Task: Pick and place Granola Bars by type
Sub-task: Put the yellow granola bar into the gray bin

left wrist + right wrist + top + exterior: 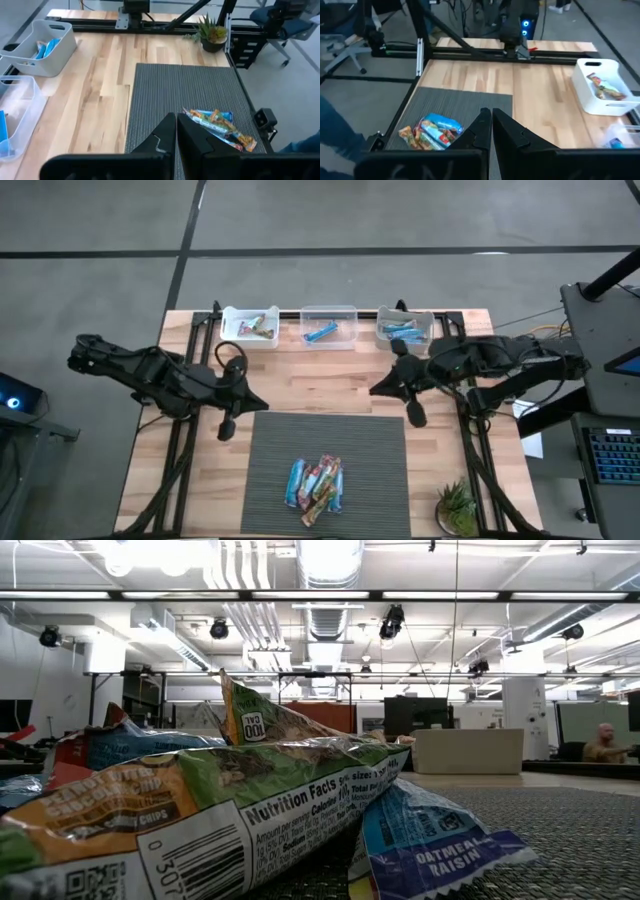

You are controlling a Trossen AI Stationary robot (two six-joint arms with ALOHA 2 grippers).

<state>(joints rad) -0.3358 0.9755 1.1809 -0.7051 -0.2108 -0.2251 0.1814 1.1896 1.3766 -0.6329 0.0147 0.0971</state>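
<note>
On the dark mat (325, 442) near the front of the worktop (300, 390) lies a little pile of Granola Bars (316, 484), some blue and some green and orange, all touching each other. At the back edge stand 3 small bins in a row: the left bin (249, 326) has a green and red bar in it, the middle bin (328, 325) has 1 blue bar, and the right bin (404, 325) has a few blue bars. The left claw (226, 429) hangs over the left side of the mat, shut tight and holding nothing. The right claw (415, 416) hangs by the mat's right corner, also shut and empty. Some bars look sorted already, but others wait in the pile. I think the next step is to pick another bar. For that, 1 claw must open, go down to the pile, and pinch just 1 bar without dragging the others along.
</note>
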